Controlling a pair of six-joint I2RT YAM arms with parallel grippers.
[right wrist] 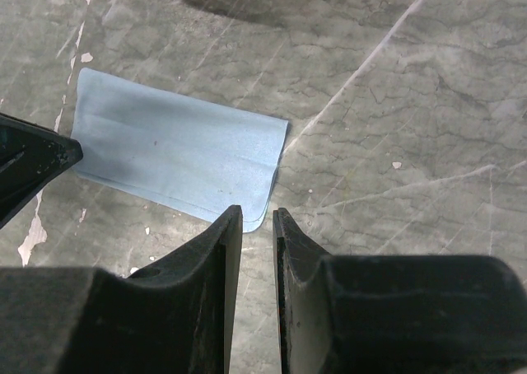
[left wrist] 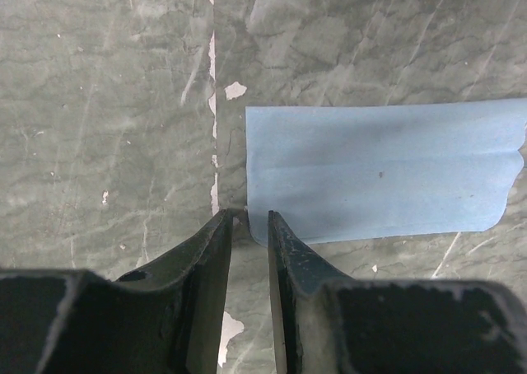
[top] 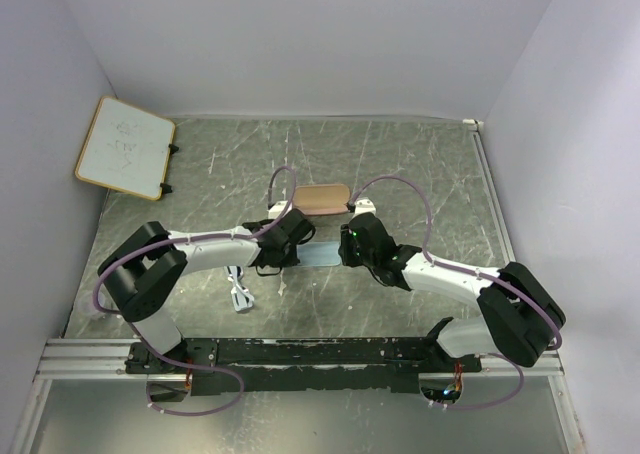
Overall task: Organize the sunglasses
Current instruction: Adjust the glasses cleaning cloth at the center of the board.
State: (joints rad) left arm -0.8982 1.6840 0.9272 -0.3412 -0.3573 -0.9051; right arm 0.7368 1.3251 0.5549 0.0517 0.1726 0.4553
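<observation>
The white-framed sunglasses (top: 240,292) lie on the table below the left forearm, away from both grippers. The tan-pink case (top: 324,199) lies open behind the grippers. A light blue cloth (top: 322,255) lies flat between the two grippers. My left gripper (left wrist: 249,217) is low at the cloth's (left wrist: 379,172) left near corner, jaws a narrow gap apart, the corner between the tips. My right gripper (right wrist: 257,212) is at the cloth's (right wrist: 173,151) opposite near corner, jaws also narrowly apart. In the top view the left gripper (top: 296,246) and the right gripper (top: 347,250) face each other.
A small whiteboard (top: 125,146) lies at the far left by the wall. White walls close in three sides. The metal rail (top: 300,354) with the arm bases runs along the near edge. The left gripper's body (right wrist: 29,166) shows at the left of the right wrist view.
</observation>
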